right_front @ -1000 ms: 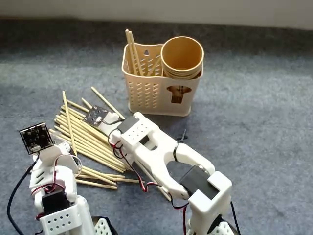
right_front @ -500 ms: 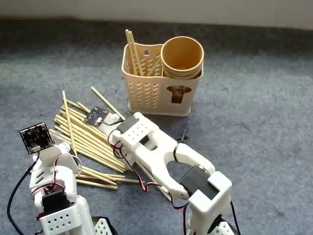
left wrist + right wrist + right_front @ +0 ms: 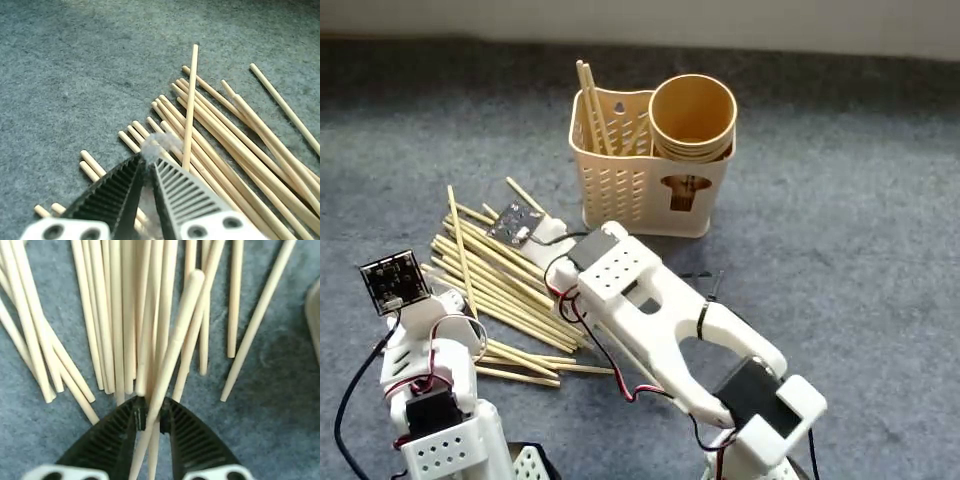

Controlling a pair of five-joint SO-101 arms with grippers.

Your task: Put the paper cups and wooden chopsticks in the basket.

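The right gripper (image 3: 150, 412) is clamped on one chopstick (image 3: 175, 340). The stick's long axis runs straight out from the jaws, over the pile (image 3: 495, 275) at the high view's centre left. The left gripper (image 3: 150, 160) looks closed on nothing, at the pile's edge. The basket (image 3: 645, 185), holding cups (image 3: 692, 115), stands at upper centre.

Operator, no legible text, label, brand, number or sign is showing in any view. You are getting nothing readable off the cream perforated plastic basket (image 3: 620, 185), the stacked tan paper cups (image 3: 692, 115), the pale wooden chopsticks (image 3: 490, 280) or the small black circuit boards (image 3: 395, 280) on the arms. Any markings on the boards are showing too small to read.
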